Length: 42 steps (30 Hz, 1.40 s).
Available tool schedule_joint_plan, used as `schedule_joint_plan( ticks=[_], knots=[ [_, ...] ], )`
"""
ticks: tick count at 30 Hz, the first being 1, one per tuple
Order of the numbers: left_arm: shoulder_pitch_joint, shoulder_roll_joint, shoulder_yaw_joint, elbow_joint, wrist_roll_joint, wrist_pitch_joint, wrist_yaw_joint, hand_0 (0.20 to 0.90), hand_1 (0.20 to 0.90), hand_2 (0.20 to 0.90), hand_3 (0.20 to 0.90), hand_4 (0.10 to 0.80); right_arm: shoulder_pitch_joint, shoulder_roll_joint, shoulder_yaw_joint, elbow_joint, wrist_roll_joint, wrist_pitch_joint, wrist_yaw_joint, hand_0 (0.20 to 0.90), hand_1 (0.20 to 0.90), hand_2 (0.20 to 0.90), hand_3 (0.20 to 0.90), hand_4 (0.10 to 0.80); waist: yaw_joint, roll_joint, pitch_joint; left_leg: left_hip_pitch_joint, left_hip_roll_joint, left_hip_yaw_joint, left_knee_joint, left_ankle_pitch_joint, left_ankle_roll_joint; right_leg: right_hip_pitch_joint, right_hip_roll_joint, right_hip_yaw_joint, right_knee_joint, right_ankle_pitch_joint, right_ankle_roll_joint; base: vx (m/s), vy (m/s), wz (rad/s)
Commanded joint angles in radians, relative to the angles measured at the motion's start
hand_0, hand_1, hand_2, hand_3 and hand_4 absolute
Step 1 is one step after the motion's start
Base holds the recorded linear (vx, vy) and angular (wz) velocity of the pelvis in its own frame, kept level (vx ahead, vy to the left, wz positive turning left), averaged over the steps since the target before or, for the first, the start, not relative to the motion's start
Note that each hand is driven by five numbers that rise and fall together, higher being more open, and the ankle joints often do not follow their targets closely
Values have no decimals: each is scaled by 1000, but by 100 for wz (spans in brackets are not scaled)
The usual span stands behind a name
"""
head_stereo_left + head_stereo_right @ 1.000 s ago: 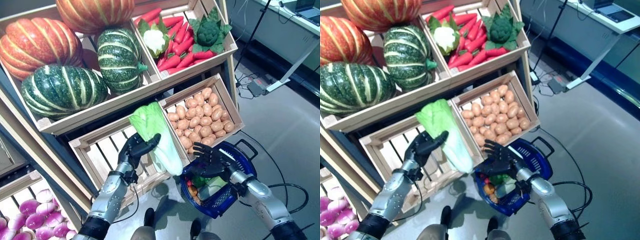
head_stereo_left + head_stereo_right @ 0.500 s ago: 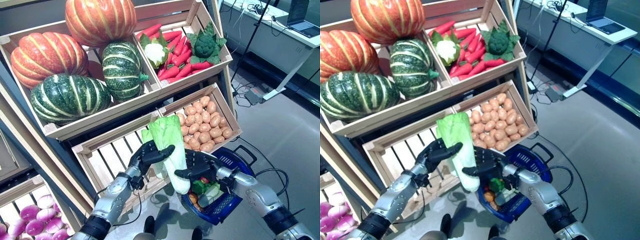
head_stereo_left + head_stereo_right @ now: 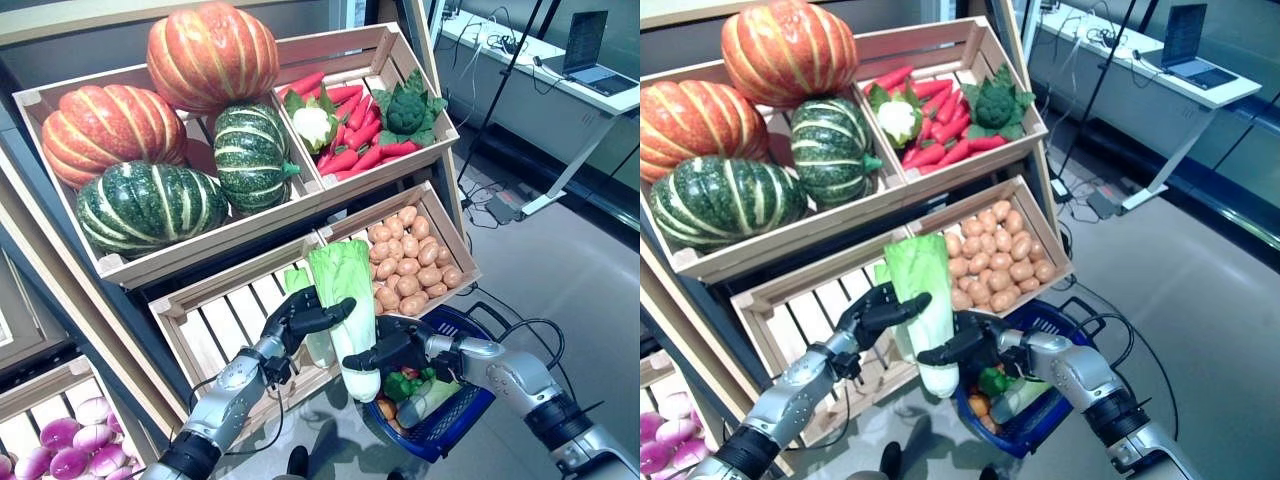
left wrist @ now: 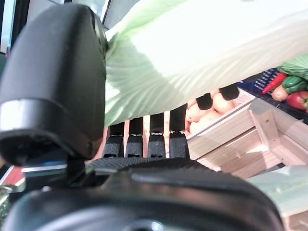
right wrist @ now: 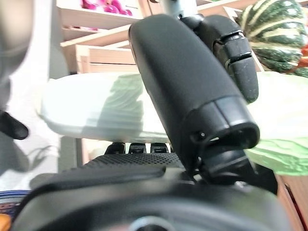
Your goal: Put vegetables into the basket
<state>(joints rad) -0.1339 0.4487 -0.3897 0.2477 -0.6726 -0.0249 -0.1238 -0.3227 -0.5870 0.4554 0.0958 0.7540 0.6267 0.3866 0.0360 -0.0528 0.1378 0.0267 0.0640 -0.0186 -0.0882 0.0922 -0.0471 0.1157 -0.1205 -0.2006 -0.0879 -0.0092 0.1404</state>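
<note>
A long pale-green cabbage with a white base [image 3: 340, 285] hangs upright in front of the stand, its base just left of the blue basket [image 3: 472, 408] on the floor. My left hand [image 3: 295, 318] is curled round its middle, thumb across the leaves [image 4: 57, 82]. My right hand [image 3: 385, 350] is open around the white base from the basket side, thumb over it [image 5: 187, 82], with the cabbage [image 5: 96, 108] lying across its fingers. In the basket lie a green vegetable [image 3: 402, 383], a pale long one [image 3: 427, 398] and an orange one [image 3: 386, 408].
The wooden stand rises close behind the hands. Its potato crate [image 3: 452, 240] juts out just above the basket, and a slatted crate [image 3: 225, 320] is behind my left hand. A desk with a laptop [image 3: 590, 70] stands far right, with cables on the floor [image 3: 500, 205].
My left hand has carried the cabbage right and slightly up toward the basket. My right hand has left the basket's rim and moved to the cabbage's white base. The camera has shifted too.
</note>
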Motion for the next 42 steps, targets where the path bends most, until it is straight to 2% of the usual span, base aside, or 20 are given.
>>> schedule_joint_plan(
  ticks=[1,9,10,11,12,17,37,38,39,40,42],
  knots=[
    [-167,-51,17,-85,-74,-110,-23,300,300,300,300,400,-41,12,115,-24,60,23,168,900,900,900,900,800,16,-20,-76,29,-4,24,1,-74,-5,-34,-61,-8,38,47,1,0,0,0],
    [-159,-63,11,-82,-82,-123,-12,300,300,300,300,400,-41,30,127,-20,144,26,150,900,900,900,900,800,14,-22,-85,32,-4,23,1,-74,-7,-33,-59,-2,39,45,-1,0,0,0],
    [-156,-61,11,-82,-92,-124,-16,300,300,300,300,400,-39,30,123,-21,124,35,181,827,827,827,827,751,14,-22,-85,34,-4,23,1,-75,-6,-31,-59,-2,40,43,-1,0,0,0],
    [-154,-63,11,-83,-89,-124,-13,300,300,300,300,400,-35,28,126,-24,126,34,176,521,521,521,521,547,14,-22,-85,35,-4,23,1,-76,-7,-29,-60,-3,38,43,-1,34,6,1],
    [-151,-64,10,-86,-91,-123,-12,300,300,300,300,400,-31,29,128,-26,119,29,170,300,300,300,300,400,13,-22,-86,37,-4,22,1,-77,-7,-27,-60,-2,38,43,-1,0,0,0],
    [-142,-68,16,-91,-89,-121,-15,300,300,300,300,400,-28,21,126,-32,109,20,193,300,300,300,300,400,14,-21,-89,42,-5,23,1,-81,-7,-22,-61,-2,35,40,-1,0,0,0],
    [-116,-87,38,-90,-101,-160,9,300,300,300,300,400,6,48,81,-39,187,-38,144,300,300,300,300,400,16,-16,-87,53,-11,10,1,-87,-4,-11,-63,8,39,33,-2,0,0,0],
    [-113,-89,39,-90,-104,-160,15,531,531,531,531,554,7,48,77,-40,189,-39,140,300,300,300,300,400,15,-15,-87,54,-12,10,1,-88,-4,-11,-63,9,39,34,-1,0,0,0],
    [-112,-90,40,-92,-111,-157,21,531,531,531,531,554,9,48,74,-41,193,-44,137,300,300,300,300,400,15,-15,-87,54,-12,9,1,-88,-4,-10,-63,9,39,33,-1,0,0,0],
    [-110,-89,44,-95,-108,-151,12,900,900,900,900,800,12,48,69,-42,200,-54,136,300,300,300,300,400,14,-15,-87,56,-12,9,1,-89,-4,-9,-63,10,40,32,0,0,0,0],
    [-112,-86,45,-94,-108,-144,6,900,900,900,900,800,13,45,57,-49,217,-63,124,300,300,300,300,400,12,-14,-86,57,-10,14,1,-88,-4,-9,-64,10,41,32,0,0,0,0]
  ],
)
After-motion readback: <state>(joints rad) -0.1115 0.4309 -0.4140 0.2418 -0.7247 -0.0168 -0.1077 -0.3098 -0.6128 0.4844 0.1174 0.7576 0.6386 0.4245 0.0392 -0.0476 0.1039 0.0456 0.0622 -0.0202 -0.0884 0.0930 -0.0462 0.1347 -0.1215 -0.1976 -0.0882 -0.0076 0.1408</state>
